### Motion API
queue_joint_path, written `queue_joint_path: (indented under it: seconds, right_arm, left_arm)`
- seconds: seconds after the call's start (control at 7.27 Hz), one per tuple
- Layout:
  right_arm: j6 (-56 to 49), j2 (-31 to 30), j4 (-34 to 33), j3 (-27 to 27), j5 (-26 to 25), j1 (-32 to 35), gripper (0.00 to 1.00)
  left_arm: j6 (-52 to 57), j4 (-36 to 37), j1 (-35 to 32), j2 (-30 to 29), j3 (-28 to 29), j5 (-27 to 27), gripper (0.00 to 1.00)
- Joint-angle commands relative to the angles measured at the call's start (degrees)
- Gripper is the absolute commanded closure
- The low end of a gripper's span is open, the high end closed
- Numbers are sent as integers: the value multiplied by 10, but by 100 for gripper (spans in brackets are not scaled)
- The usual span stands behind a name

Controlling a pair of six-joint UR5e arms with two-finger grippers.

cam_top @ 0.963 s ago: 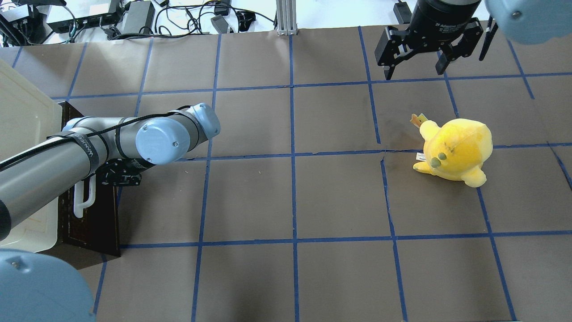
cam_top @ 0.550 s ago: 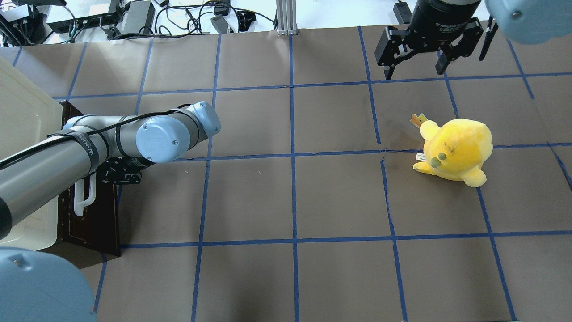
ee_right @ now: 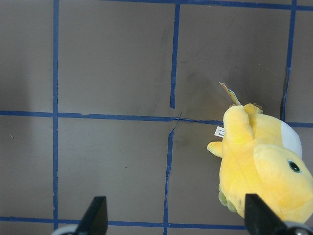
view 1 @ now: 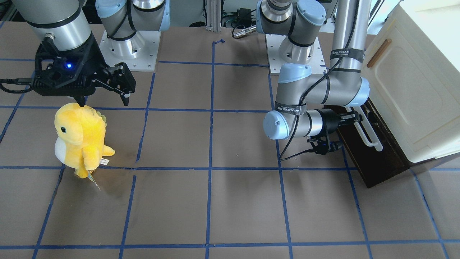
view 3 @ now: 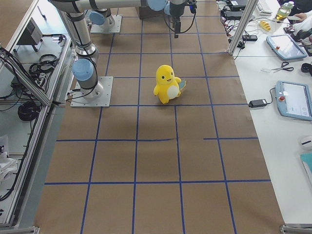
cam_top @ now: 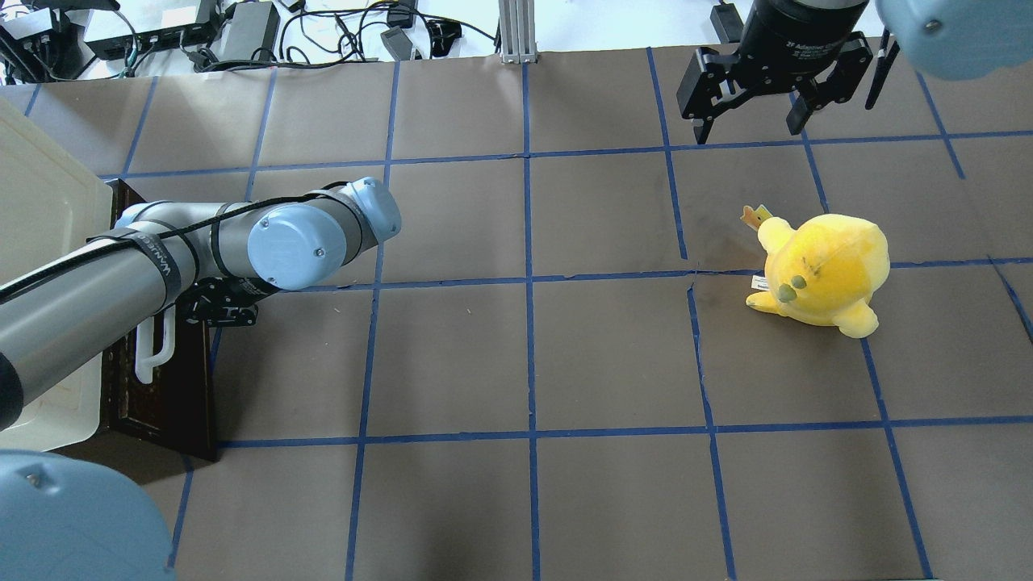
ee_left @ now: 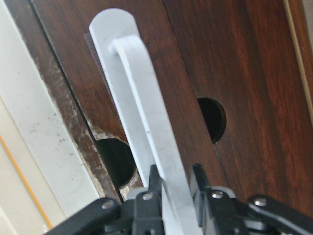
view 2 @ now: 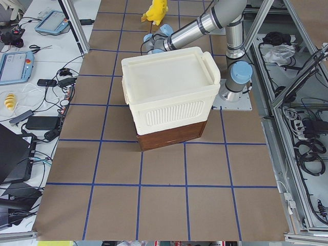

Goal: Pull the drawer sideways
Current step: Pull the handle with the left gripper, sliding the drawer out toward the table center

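at the far left edge of the surface (cam_top: 452, 355) the drawer (cam_top: 165, 395) sits under the cream cabinet (cam_top: 40, 210). my left pincer (ee_left: 173, 183) is pinched narrow on its white handle (ee_left: 142, 127), near one end. pulling off-centre there could skew and jam the drawer, drag the whole cabinet along, or let the smooth bar slip free. far right, my right pincer (cam_top: 748, 129) hangs wide and empty near the plush toy (cam_top: 823, 270).

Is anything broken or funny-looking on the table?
Yes, a few small things. The blue tape line beside the yellow plush toy is torn and kinked. The drawer front has two round holes and a chipped, worn edge near the white handle, which the left gripper pinches.
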Motion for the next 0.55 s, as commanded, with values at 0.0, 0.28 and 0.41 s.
queue_joint_path:
  seconds: [0.0, 0.28, 0.41]
  right_arm:
    - [0, 0, 0, 0, 0, 0, 0]
    - [0, 0, 0, 0, 0, 0, 0]
    - [0, 0, 0, 0, 0, 0, 0]
  left_arm:
    - [1, -1, -5, 0, 0, -2, 83]
    - [1, 0, -15, 1, -1, -1, 83]
    - [3, -1, -18, 1, -1, -1, 83]
